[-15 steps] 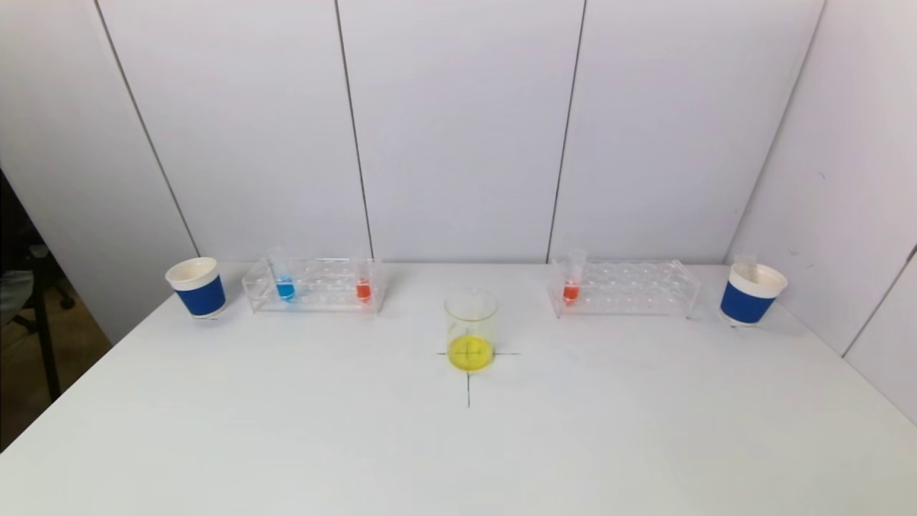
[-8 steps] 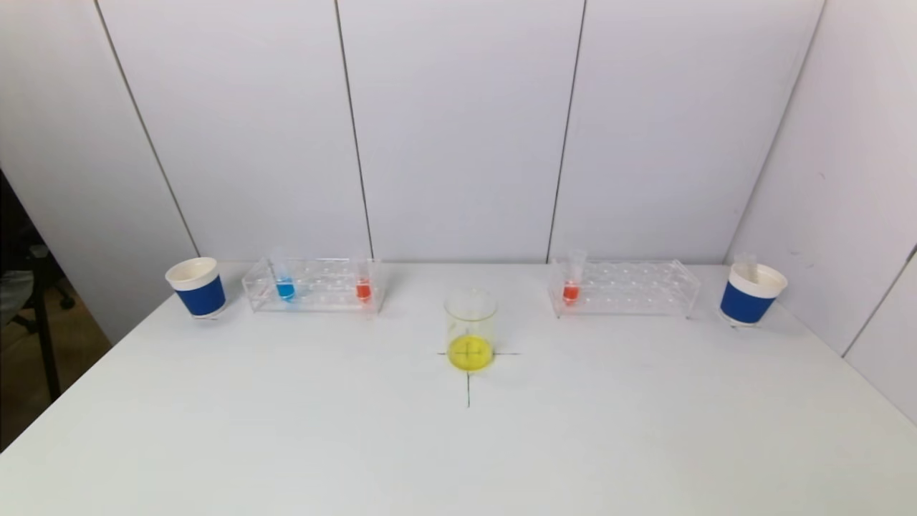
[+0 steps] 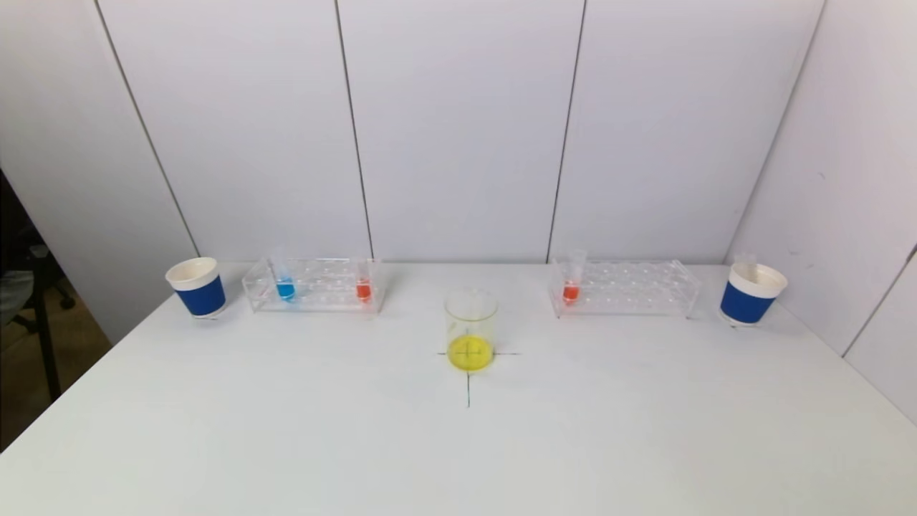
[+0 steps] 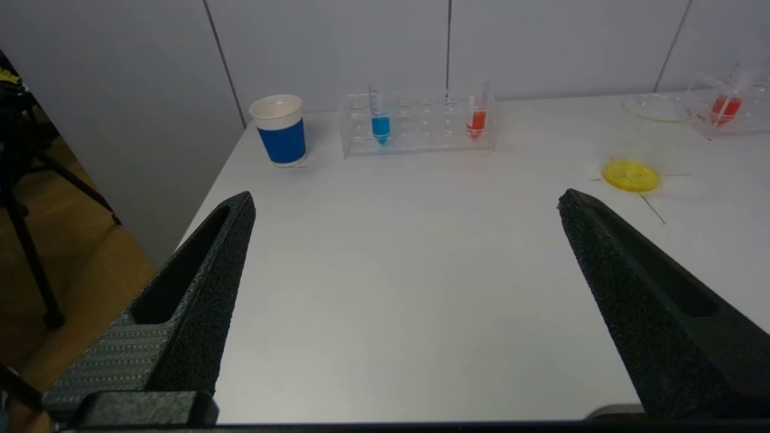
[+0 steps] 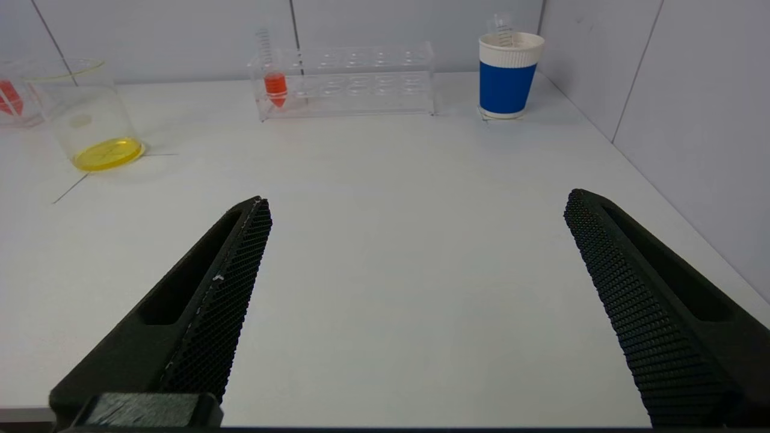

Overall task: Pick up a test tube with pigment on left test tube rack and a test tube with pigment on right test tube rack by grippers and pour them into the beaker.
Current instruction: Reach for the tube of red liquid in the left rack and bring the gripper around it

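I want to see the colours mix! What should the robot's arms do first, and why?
Probably reach forward: the left end effector toward the blue-filled test tube in the left clear plastic rack, the right end effector toward the orange-filled tube in the right rack. Both are open, empty and far from the racks.

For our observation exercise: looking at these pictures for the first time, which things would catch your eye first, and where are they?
The clear glass beaker with yellow liquid stands out at the table's centre, on a drawn cross. Behind it to the left, the clear plastic left rack holds a blue-filled test tube and an orange-red one; the clear right rack holds one orange-red tube. A blue-and-white paper cup sits beyond each rack's outer end.
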Controlling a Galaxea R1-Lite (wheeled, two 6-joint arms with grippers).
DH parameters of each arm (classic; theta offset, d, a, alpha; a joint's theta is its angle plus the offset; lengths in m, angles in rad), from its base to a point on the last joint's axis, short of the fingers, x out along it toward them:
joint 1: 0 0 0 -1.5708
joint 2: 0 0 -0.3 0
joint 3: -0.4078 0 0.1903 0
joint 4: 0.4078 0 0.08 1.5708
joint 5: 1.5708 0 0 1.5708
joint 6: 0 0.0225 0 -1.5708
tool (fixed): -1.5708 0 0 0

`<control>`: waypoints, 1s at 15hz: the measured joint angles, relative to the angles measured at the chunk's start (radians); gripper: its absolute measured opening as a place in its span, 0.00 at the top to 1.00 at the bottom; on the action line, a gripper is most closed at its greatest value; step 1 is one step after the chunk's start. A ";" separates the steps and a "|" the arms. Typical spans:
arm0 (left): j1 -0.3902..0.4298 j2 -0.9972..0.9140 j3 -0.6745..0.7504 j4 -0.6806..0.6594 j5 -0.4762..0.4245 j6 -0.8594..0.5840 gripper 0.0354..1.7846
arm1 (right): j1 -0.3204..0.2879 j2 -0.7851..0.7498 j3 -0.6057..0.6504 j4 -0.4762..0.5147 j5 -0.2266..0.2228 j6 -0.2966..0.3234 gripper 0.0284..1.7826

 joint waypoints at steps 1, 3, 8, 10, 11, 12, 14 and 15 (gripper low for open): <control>0.000 0.056 -0.056 -0.003 0.000 0.000 0.01 | 0.000 0.000 0.000 0.000 0.000 0.000 0.01; 0.000 0.161 -0.148 -0.020 0.002 0.000 0.01 | 0.000 0.000 0.000 0.000 0.000 0.000 0.01; 0.000 0.389 -0.273 -0.125 0.001 0.000 0.01 | 0.000 0.000 0.000 0.000 -0.001 0.000 0.01; -0.001 0.467 -0.286 -0.190 0.000 -0.001 0.01 | 0.000 0.000 0.000 0.000 -0.001 0.000 0.01; -0.002 0.507 -0.290 -0.222 -0.001 -0.001 0.01 | 0.000 0.000 0.000 0.000 0.000 0.000 0.01; -0.003 0.543 -0.291 -0.250 -0.001 -0.001 0.01 | 0.000 0.000 0.000 0.000 0.000 0.000 0.01; -0.007 0.614 -0.293 -0.309 0.000 -0.002 0.01 | 0.000 0.000 0.000 0.000 -0.001 0.000 0.01; -0.015 0.652 -0.294 -0.337 0.001 -0.002 0.01 | 0.000 0.000 0.000 0.000 -0.001 0.000 0.01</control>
